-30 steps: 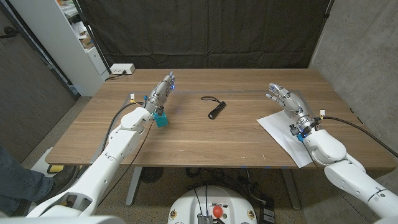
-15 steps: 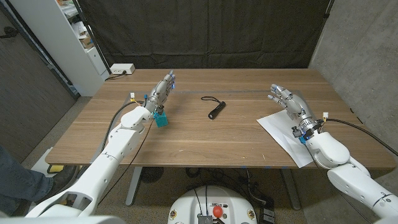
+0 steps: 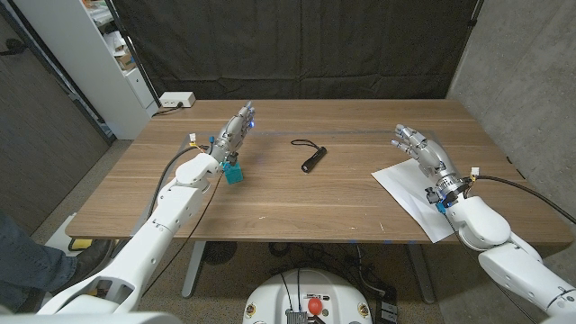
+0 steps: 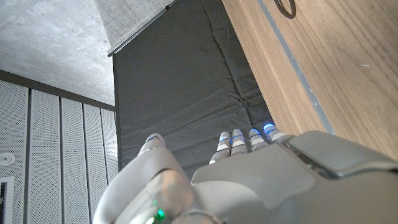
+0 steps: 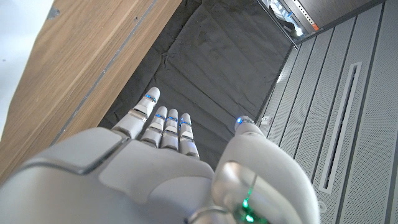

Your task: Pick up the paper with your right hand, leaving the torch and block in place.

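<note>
Paper (image 3: pixel 409 193) lies white, flat, at table's (image 3: pixel 270 207) edge.

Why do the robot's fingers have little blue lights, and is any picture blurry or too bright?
Head view: sharp and evenly lit, only soft shadows under the torch and block; the paper looks bright white. Left wrist view: blue lights glow on the left hand's fingertips, and the close-up hand is slightly soft. Right wrist view: the same blue dots on the right hand, with one corner washed out white.
</note>
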